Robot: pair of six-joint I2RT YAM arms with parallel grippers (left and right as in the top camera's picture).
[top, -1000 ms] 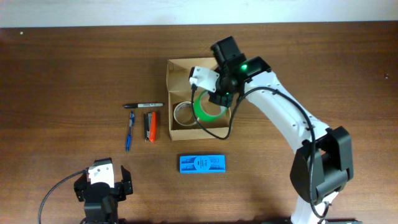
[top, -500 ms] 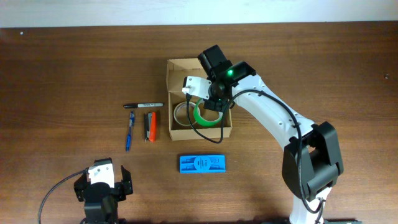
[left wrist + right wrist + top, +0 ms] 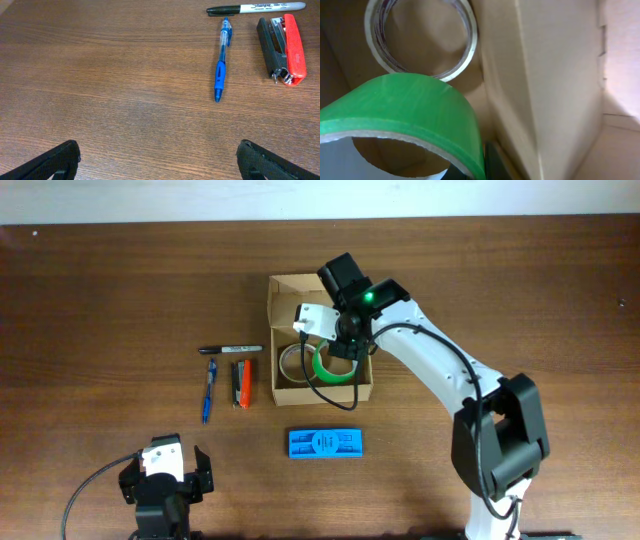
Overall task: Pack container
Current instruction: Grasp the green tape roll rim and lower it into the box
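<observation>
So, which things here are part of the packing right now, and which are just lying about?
In use: cardboard box; green tape roll, gripped by the right claw inside the box walls; whitish tape roll lying in the box.

Lying about, untouched: black marker; blue pen; red stapler; blue packet. The left claw is open, holding nothing.

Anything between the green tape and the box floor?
Nothing visible does. The right gripper holds the green tape in the box. The pale tape roll lies flat beside it, and bare cardboard shows through the green roll's hole.
</observation>
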